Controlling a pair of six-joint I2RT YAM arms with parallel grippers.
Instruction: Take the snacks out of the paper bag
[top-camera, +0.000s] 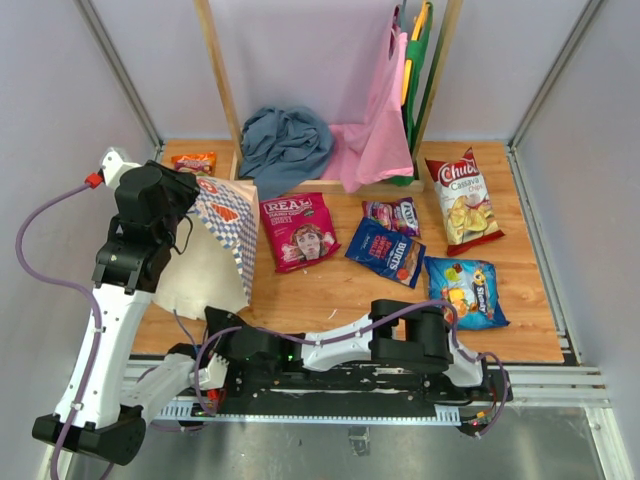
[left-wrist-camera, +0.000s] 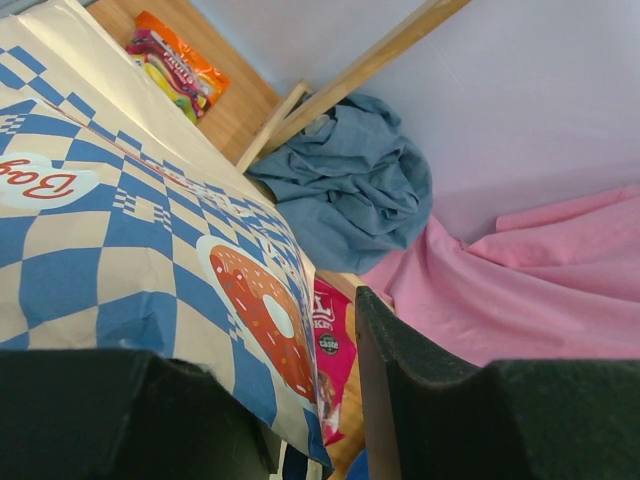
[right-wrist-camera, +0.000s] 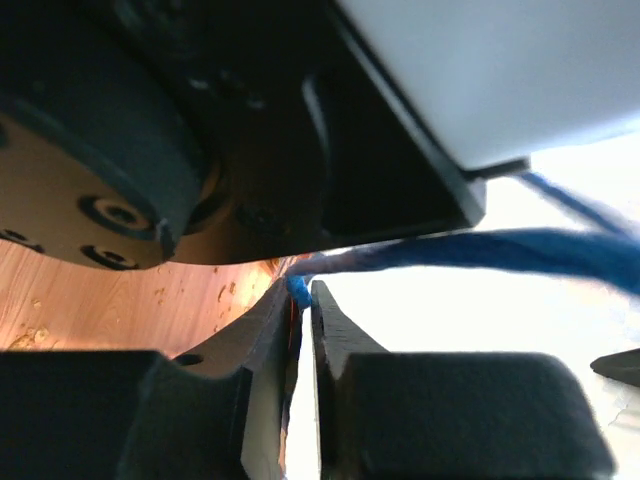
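Note:
The paper bag (top-camera: 215, 255) lies at the left of the wooden table, its checkered end raised; it also fills the left part of the left wrist view (left-wrist-camera: 150, 250). My left gripper (top-camera: 183, 205) is open and straddles the bag's rim (left-wrist-camera: 315, 400), with a gap showing beside the right finger (left-wrist-camera: 440, 400). My right gripper (right-wrist-camera: 303, 292) is shut on the bag's blue cord handle (right-wrist-camera: 480, 250), low at the near edge (top-camera: 215, 368). Snacks lie on the table: an orange packet (top-camera: 193, 162), the magenta Real bag (top-camera: 298, 230), a small purple packet (top-camera: 392, 214), a dark blue bag (top-camera: 385, 250), the Chuds bag (top-camera: 463, 198) and a blue bag (top-camera: 468, 290).
A wooden rack (top-camera: 222, 80) stands at the back with a grey-blue cloth (top-camera: 285, 145), a pink cloth bag (top-camera: 375, 130) and a green bag (top-camera: 418, 60). Grey walls close in on both sides. My right arm (top-camera: 400, 340) lies across the near edge.

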